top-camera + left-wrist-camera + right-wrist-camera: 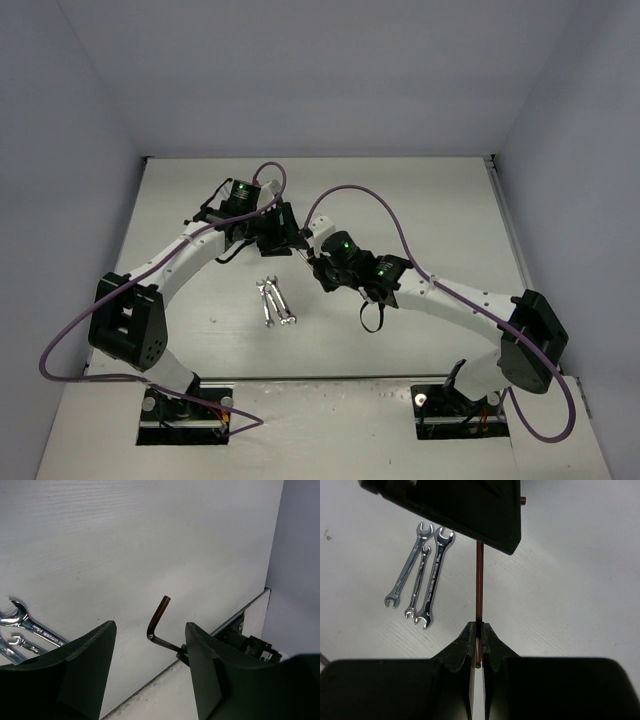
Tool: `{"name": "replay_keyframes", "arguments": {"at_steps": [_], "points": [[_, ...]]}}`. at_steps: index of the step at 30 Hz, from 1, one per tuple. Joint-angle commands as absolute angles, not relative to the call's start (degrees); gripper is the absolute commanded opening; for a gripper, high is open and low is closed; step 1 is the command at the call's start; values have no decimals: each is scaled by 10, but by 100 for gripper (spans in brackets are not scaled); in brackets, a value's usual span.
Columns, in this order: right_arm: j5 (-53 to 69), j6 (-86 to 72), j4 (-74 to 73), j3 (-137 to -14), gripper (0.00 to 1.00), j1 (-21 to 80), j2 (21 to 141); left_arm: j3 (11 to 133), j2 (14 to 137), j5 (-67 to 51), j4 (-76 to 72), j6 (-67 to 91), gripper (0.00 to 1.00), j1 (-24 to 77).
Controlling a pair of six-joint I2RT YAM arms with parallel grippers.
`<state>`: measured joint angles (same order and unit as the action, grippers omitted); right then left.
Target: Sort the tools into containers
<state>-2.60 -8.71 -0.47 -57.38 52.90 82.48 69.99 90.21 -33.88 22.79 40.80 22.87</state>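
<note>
Clamping the shank of the hex key [479,580], the right fingers [462,650] hold its bent end between the left fingers [92,655], spread apart.

Silver wrenches [418,580], seemingly brownish hex key [158,617], white table [125,540].

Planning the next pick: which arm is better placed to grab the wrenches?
Left: the left gripper is open and empty, wrenches close by; the right gripper is shut on the hex key.

A white surface [400,200] with faint grain is boxed in by pale grey walls [330,70]. A thin metal rail [507,220] runs along its right edge. One small dark speck [327,534] marks it.
</note>
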Motion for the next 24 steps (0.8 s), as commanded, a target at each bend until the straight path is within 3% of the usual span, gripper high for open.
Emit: {"name": "replay_keyframes", "arguments": {"at_steps": [1,7,13,17,19,23,24], "points": [[-15,-87,29,-604,0,526,800,735,889,-360,175,421,50,232],[-9,-91,34,-606,0,524,797,731,889,-368,166,423,34,232],[-5,-91,36,-607,0,524,795,727,887,-372,139,433,0,232],[-4,-98,37,-608,0,520,796,723,880,-372,117,439,0,231],[-4,-105,37,-607,14,512,793,726,875,-367,115,438,0,230],[-9,-112,36,-607,61,501,777,737,860,-319,135,420,0,215],[-14,-112,35,-607,65,498,769,739,854,-303,142,416,0,211]]}}
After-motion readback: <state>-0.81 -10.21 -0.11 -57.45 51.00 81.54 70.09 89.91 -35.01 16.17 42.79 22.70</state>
